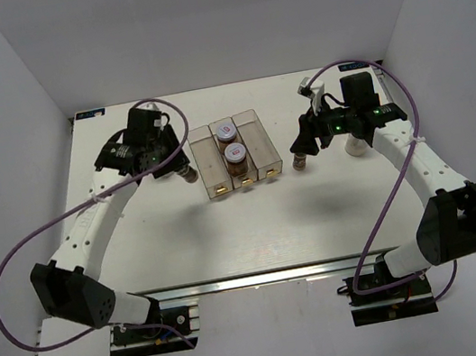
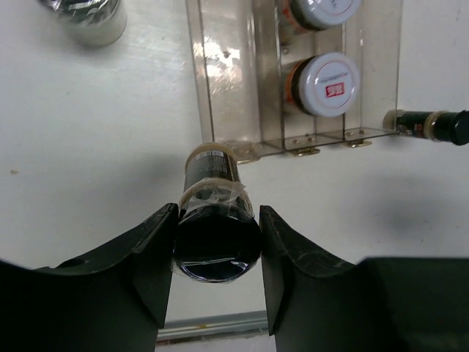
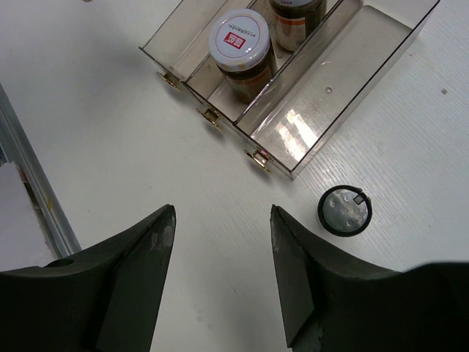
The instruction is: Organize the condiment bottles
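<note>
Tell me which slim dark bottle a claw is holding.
The slim bottle left of the tray, gripped by the left claw. The other slim bottle stands free near the tray's right corner, outside the open right claw.

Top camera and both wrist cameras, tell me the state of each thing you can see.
Left claw: shut on a slim dark-brown jar with black cap.
Right claw: open, empty.
Clear plastic three-compartment tray: outer compartments empty.
Two wide brown jars with pale round lids: upright, lidded, in the middle compartment.
Second slim dark-brown jar: upright on the table, outside the tray.
White jar: standing on the table, outside the tray.
</note>
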Motion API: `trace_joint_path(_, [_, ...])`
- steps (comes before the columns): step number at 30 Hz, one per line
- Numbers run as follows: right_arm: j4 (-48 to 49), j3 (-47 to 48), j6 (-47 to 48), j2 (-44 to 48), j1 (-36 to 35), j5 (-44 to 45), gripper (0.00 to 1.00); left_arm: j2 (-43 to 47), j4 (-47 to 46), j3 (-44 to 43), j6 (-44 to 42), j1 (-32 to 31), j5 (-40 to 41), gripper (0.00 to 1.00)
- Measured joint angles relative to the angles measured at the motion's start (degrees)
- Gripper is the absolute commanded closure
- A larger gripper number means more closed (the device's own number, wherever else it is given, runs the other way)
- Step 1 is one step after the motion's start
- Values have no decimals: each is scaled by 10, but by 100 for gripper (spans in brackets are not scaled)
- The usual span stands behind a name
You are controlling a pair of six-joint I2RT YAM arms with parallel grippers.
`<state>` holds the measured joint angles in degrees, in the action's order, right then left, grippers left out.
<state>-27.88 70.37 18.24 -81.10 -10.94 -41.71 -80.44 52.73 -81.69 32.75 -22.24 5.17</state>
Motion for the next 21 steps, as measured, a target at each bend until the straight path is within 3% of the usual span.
trace_joint_path(13, [1, 0, 2, 0, 1, 11, 40, -261, -42, -247, -72, -5, 13, 100])
trace_joint_path(21, [12, -6, 2, 3, 3, 13, 40, -384, -29, -353, -98, -5, 35, 100])
